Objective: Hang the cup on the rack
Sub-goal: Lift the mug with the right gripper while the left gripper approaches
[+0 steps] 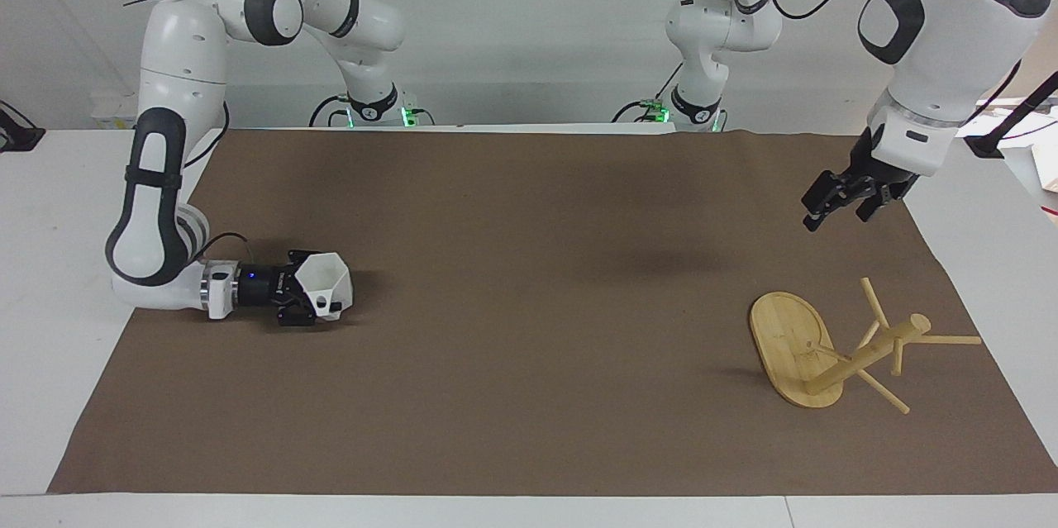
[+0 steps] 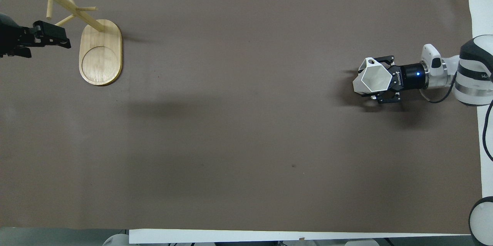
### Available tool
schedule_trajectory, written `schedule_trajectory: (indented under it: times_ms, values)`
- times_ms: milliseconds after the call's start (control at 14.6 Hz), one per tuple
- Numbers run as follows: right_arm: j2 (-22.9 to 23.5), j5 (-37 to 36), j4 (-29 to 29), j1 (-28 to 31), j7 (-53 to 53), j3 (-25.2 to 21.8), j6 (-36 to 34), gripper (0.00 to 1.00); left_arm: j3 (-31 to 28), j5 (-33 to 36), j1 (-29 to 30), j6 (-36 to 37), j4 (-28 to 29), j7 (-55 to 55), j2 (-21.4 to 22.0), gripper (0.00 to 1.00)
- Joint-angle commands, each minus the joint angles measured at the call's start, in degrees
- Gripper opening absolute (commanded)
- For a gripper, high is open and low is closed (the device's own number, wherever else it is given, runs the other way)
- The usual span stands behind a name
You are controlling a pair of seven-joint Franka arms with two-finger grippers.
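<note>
The white faceted cup (image 1: 324,290) is at the right arm's end of the brown mat, held low over it. It also shows in the overhead view (image 2: 371,79), mouth up, handle pointing away from the robots. My right gripper (image 1: 304,302) lies level and is shut on the cup; it appears in the overhead view (image 2: 385,80) as well. The bamboo rack (image 1: 860,354) stands on its oval base (image 2: 100,51) at the left arm's end. My left gripper (image 1: 836,216) is open and empty, up in the air over the mat beside the rack's pegs (image 2: 48,46).
The brown mat (image 1: 529,305) covers most of the white table (image 1: 50,206). The mat's edge lies close to the rack at the left arm's end. The two arm bases stand at the table's robot end.
</note>
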State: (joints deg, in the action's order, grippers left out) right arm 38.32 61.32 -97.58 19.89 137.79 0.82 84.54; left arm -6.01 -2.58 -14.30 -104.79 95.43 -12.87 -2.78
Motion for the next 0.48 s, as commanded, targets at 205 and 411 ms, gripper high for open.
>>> schedule_trajectory:
  times_ms: [205, 411]
  values:
    - [-8.2, 11.7, -2.0, -14.7, -10.4, 0.3, 10.3, 0.19, -0.4, 0.8, -14.1, -3.1, -2.0, -16.5, -1.7, 1.00]
    - [-8.3, 18.6, -2.0, -22.9, -10.9, 0.3, 17.3, 0.19, -0.3, 0.6, -22.0, -4.2, -11.5, -36.4, -11.2, 1.00]
